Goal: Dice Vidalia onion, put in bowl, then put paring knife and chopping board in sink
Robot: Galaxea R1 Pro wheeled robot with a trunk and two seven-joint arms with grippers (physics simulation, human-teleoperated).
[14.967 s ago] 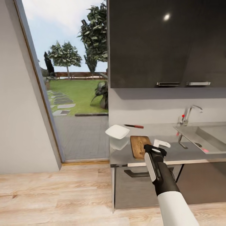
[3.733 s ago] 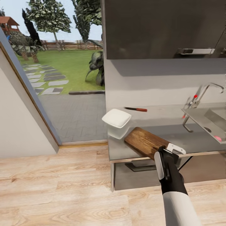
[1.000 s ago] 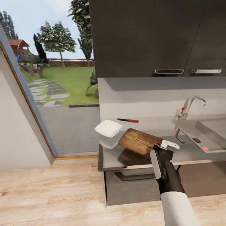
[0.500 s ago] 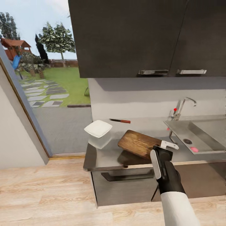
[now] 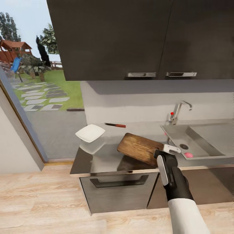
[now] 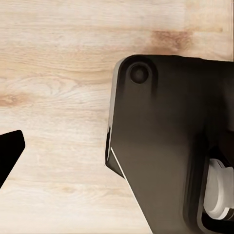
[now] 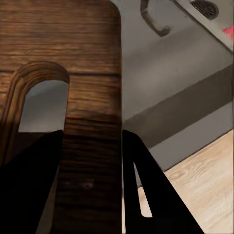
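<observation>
Above the countertop (image 5: 104, 159), chopping board (image 5: 140, 148) pinched in right gripper (image 5: 163, 152); bowl (image 5: 90, 133) empty

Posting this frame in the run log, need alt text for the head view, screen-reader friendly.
The right gripper holds the wooden chopping board by one end, tilted up off the grey countertop. A white bowl sits at the counter's left end, the red-handled paring knife lies near the wall, and the sink is to the right.

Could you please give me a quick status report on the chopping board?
Right hand shut on brown wooden chopping board, lifted tilted over grey countertop. Red-handled paring knife by wall. Path to grey sink open.
</observation>
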